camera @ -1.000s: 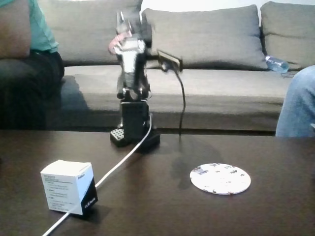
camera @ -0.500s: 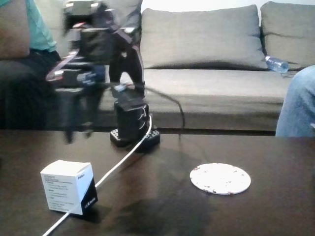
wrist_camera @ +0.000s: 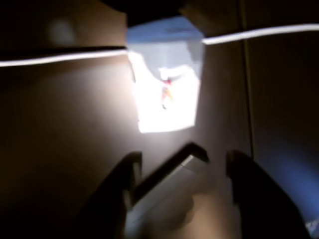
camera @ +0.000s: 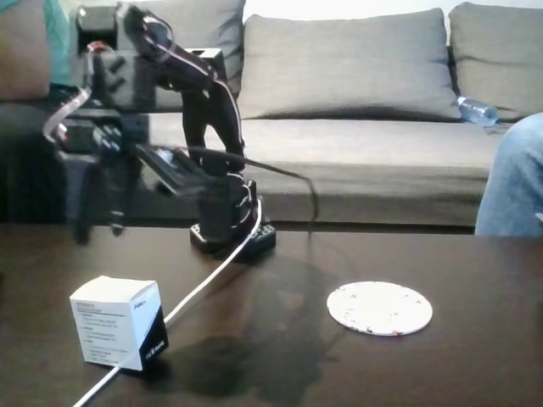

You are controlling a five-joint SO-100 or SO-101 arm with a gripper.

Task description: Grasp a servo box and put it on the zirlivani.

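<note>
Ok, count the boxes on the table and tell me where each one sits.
1. The servo box stands near the table's front left edge in the fixed view, beside the white cable, well left of the zirlivani. Nothing hints at another hidden one.

Fixed view: I read soft daylight, dark table (camera: 441,373) with faint arm shadow, arm (camera: 127,127) motion-blurred. Wrist view: dim, blurred; servo box (wrist_camera: 164,84) top glares white, overexposed.
</note>
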